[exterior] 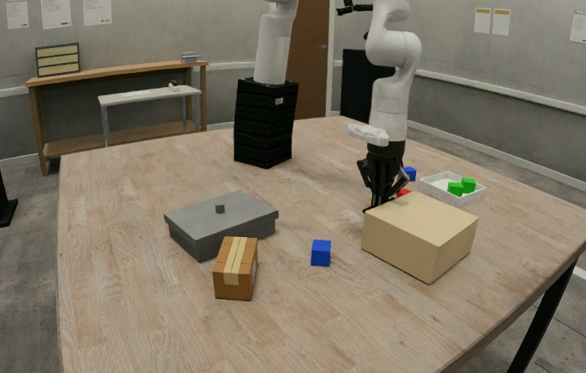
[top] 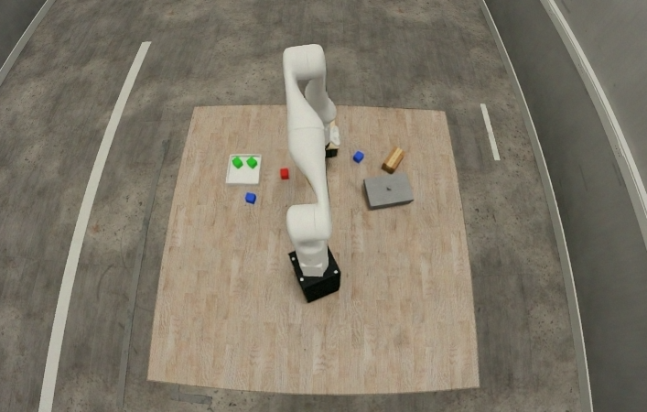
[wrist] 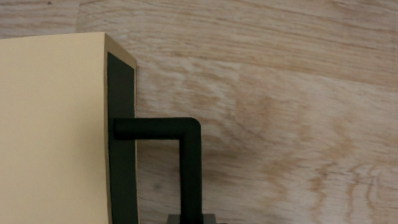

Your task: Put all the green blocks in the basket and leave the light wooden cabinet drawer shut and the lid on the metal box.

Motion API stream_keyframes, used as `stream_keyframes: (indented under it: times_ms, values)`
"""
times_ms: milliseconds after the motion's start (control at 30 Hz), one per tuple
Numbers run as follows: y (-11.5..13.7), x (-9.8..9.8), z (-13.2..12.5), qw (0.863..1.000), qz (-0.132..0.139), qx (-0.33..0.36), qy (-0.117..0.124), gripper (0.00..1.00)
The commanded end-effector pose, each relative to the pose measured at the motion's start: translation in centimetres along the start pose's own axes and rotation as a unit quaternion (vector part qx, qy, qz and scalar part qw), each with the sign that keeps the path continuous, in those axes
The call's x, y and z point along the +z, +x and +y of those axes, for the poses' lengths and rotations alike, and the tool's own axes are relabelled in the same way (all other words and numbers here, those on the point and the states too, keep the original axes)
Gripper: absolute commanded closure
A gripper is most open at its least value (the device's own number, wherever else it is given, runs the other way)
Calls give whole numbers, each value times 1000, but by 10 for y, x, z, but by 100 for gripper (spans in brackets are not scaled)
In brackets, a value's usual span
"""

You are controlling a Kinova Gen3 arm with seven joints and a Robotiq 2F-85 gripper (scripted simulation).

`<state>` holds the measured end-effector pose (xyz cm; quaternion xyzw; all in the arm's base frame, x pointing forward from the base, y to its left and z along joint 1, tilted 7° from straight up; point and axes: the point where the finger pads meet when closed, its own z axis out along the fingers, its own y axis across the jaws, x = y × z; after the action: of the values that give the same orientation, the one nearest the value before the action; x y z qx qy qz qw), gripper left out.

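Green blocks (top: 252,162) (exterior: 468,185), grey box (top: 388,191) (exterior: 221,220), tan-striped brown carton (top: 393,159) (exterior: 234,271), black handle (wrist: 191,170).

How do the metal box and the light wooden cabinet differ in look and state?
The metal box is grey, the light wooden cabinet pale tan. The box has a small knob on its lid; the cabinet has a dark bar handle on its drawer front. The cabinet's handle is between the gripper's fingers; the box's knob is untouched. Both look closed.

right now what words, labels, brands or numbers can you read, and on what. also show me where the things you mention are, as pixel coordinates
No text can be read.
Wall sheets (exterior: 55,12) (exterior: 582,27): print too small.
White label on the black pedestal (exterior: 278,101): too small.
Marking on the cardboard box's side (exterior: 254,268): blurred.
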<state>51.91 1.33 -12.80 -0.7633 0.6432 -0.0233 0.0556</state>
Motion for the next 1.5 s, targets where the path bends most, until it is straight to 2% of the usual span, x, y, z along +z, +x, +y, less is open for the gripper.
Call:
stream_keyframes:
  times_ms: [0,833,1467]
  values:
    - [0,-1,-1,1000,0,0,1,90]
    - [0,-1,8,1000,0,0,1,90]
    - [0,0,40,1000,0,0,1,90]
